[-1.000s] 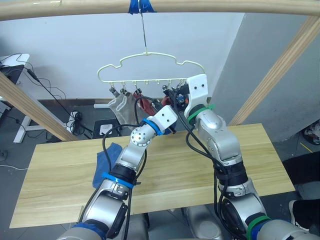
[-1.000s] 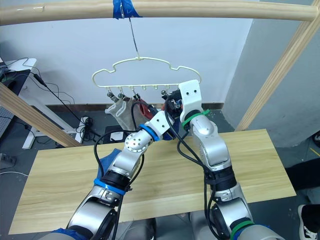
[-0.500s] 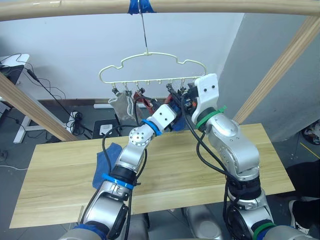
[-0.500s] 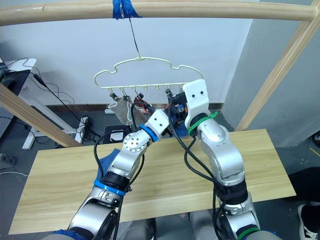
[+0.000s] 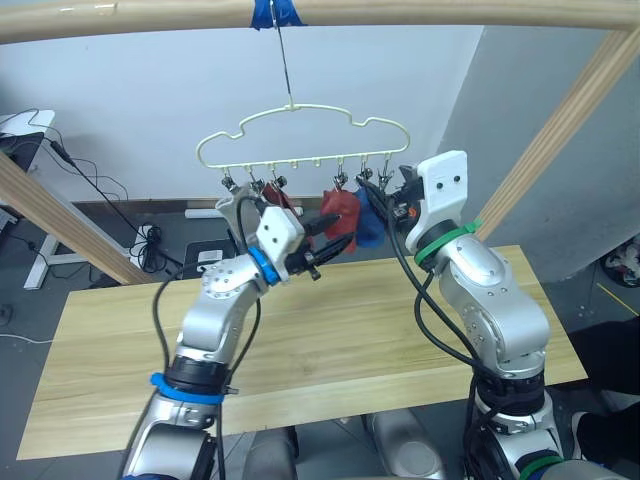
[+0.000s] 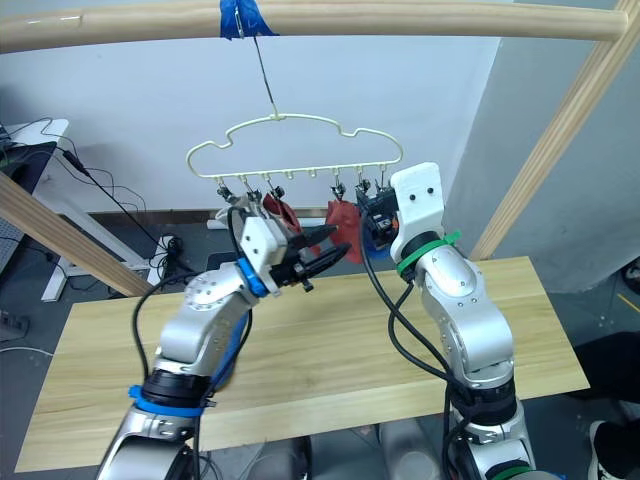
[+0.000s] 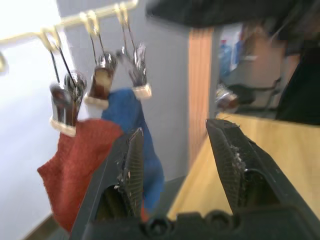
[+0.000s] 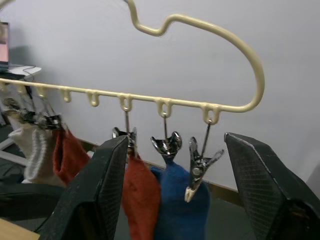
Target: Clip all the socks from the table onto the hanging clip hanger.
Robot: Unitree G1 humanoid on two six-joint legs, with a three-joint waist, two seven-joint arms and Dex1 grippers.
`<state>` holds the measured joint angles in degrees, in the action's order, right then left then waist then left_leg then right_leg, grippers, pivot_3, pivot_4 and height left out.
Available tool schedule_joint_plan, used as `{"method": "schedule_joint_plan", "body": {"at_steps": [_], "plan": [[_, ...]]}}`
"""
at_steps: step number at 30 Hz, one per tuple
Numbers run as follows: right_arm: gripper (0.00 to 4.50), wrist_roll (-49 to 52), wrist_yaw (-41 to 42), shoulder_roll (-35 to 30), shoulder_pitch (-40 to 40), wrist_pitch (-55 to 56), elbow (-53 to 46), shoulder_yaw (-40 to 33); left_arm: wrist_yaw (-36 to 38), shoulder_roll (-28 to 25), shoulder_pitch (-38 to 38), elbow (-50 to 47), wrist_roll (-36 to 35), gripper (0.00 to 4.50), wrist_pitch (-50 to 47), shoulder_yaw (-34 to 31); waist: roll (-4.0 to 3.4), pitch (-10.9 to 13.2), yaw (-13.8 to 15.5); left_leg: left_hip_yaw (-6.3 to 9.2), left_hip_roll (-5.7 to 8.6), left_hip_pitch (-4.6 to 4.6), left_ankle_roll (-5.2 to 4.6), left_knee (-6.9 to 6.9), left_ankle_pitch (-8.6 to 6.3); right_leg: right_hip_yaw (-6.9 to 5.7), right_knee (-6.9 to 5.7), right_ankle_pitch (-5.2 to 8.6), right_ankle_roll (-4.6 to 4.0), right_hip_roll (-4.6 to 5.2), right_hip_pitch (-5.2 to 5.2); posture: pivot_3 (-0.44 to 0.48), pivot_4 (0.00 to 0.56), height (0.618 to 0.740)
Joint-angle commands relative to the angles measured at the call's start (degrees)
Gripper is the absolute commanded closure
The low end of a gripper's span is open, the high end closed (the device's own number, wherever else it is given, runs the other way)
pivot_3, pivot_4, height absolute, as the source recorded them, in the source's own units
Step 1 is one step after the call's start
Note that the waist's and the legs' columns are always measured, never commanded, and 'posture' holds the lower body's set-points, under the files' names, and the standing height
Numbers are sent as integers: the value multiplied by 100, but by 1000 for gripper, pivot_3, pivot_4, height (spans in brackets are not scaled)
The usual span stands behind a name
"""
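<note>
The hanger (image 8: 200,102) hung from a pole by its hook, so the socks could dangle free. Two grey socks (image 8: 37,150), two red socks (image 8: 140,197) and a blue sock (image 8: 177,202) were already clipped on. The last clip (image 8: 197,167) beside the blue one was bare. The right hand (image 6: 372,222) was near that end with its fingers partly open, holding nothing. The left hand (image 5: 330,244) was also let go and empty, just below the socks. Another blue sock (image 6: 232,350) lay on the worktop (image 5: 400,330), mostly hidden behind the left arm, waiting for its turn.
</note>
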<state>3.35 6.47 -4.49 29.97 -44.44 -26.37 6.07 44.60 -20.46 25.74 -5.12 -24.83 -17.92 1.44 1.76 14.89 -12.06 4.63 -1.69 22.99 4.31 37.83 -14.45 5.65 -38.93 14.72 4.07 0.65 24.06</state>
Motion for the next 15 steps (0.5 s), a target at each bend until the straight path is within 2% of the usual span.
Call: {"method": "schedule_joint_plan", "body": {"at_steps": [1,15], "plan": [[1287,-198,-251,113,142,312,251,53,-37,-142,160,-365,-292,2255,-381,-218,0,0,4,0,0,0,0,0,0,0,0,0,0,0,0,-216,199,740],[1287,-296,-515,374,529,1048,1503,-197,-72,-242,33,-429,99,2255,-230,-74,0,0,74,0,0,1,0,-5,0,0,1,-16,-27,0,3,-203,183,740]]}}
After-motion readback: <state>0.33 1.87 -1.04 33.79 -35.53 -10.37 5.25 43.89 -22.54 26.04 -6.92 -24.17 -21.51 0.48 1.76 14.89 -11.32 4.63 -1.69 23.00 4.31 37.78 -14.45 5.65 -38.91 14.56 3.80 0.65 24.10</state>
